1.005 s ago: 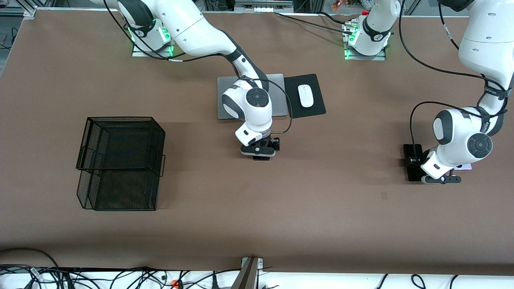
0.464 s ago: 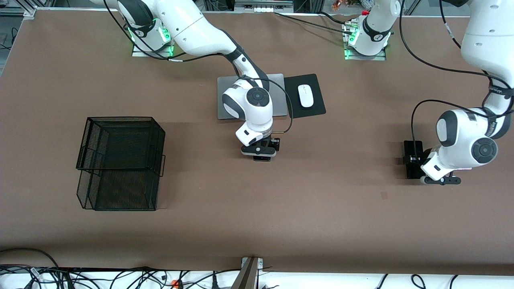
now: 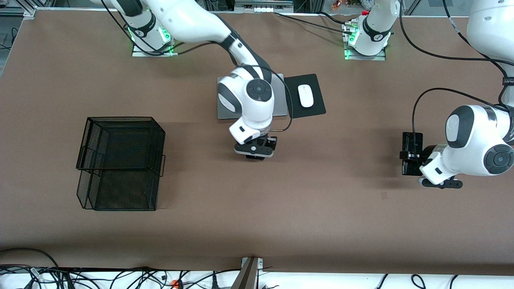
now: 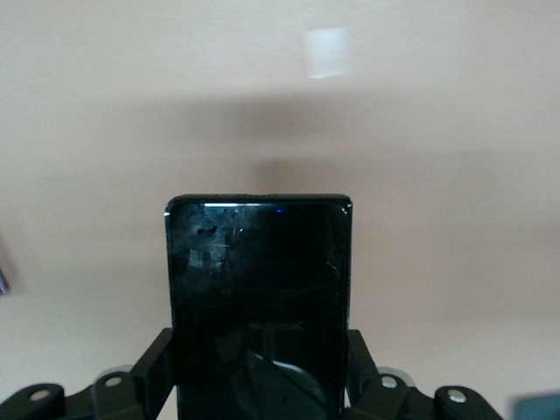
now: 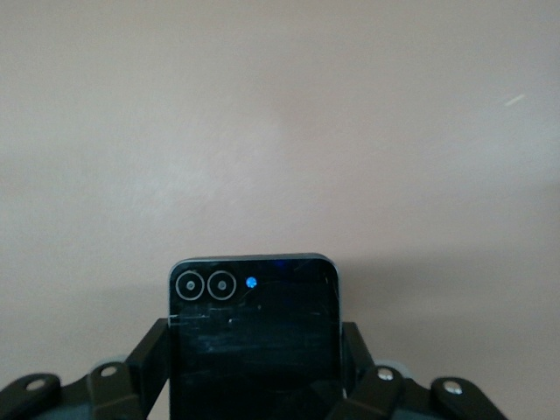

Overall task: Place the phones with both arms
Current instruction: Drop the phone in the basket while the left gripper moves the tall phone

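Note:
My left gripper (image 3: 412, 155) is shut on a long slim black phone (image 3: 412, 141), gripping its long edges, above the table toward the left arm's end. In the left wrist view the phone (image 4: 258, 262) sticks out between the fingers (image 4: 157, 372) with its shadow apart on the table below. My right gripper (image 3: 255, 155) hangs over the table's middle, shut on a small square black phone (image 3: 254, 157) that is mostly hidden under the wrist. In the right wrist view this phone (image 5: 254, 324) shows two ringed lenses and a blue dot.
A black wire mesh basket (image 3: 120, 160) stands toward the right arm's end. A grey laptop (image 3: 281, 96), partly hidden by the right arm, lies near the bases beside a white mouse (image 3: 306, 95) on a black pad (image 3: 317, 106).
Both arms have risen with their phones held. The left wrist turned slightly. The right gripper shifted slightly toward the basket.

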You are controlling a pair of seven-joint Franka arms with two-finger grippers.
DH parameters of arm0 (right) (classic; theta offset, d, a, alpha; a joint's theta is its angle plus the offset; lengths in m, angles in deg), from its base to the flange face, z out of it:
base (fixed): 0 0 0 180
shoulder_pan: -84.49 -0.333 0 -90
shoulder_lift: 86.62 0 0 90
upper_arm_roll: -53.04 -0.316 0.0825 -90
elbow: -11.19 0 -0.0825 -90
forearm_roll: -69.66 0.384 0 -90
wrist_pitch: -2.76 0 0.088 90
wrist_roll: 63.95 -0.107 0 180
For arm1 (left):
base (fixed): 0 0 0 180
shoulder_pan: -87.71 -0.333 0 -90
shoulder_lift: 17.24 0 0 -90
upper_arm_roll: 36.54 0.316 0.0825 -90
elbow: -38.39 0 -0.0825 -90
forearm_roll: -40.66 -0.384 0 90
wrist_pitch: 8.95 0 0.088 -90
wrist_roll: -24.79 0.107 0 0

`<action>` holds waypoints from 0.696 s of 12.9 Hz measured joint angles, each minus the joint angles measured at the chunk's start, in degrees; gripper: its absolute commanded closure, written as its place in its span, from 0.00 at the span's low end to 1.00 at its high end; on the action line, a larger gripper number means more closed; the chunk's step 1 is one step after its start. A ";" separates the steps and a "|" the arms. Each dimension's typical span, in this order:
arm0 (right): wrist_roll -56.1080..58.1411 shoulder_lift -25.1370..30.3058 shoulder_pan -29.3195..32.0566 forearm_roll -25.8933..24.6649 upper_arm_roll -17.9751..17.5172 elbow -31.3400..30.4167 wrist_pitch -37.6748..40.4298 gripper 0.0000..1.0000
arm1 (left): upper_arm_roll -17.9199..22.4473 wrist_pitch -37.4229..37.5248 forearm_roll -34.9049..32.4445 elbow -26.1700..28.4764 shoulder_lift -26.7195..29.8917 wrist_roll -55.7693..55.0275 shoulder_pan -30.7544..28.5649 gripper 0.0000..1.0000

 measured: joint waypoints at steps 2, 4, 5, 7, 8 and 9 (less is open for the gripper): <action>6.64 4.78 3.07 2.37 0.34 -0.07 6.80 1.00 | -4.35 1.75 0.00 -1.47 0.00 -3.66 0.26 0.79; 14.08 9.61 7.39 3.71 0.90 -1.29 12.76 1.00 | -8.39 1.90 0.38 -1.60 -0.05 -7.09 0.66 0.79; 17.24 11.99 9.69 3.88 1.06 -3.00 14.17 1.00 | -10.02 1.91 1.49 -1.60 -0.25 -8.38 1.11 0.79; 23.37 17.18 13.45 3.98 2.14 -8.90 14.58 1.00 | -11.53 1.29 3.92 -2.11 -1.41 -10.42 4.44 0.79; 26.61 19.74 14.36 4.03 3.64 -12.36 14.51 1.00 | -11.61 0.26 4.35 -3.21 -2.68 -12.53 7.36 0.79; 30.05 22.30 14.69 4.07 5.82 -15.86 14.32 1.00 | -11.61 -1.66 4.38 -4.87 -4.53 -16.00 10.74 0.80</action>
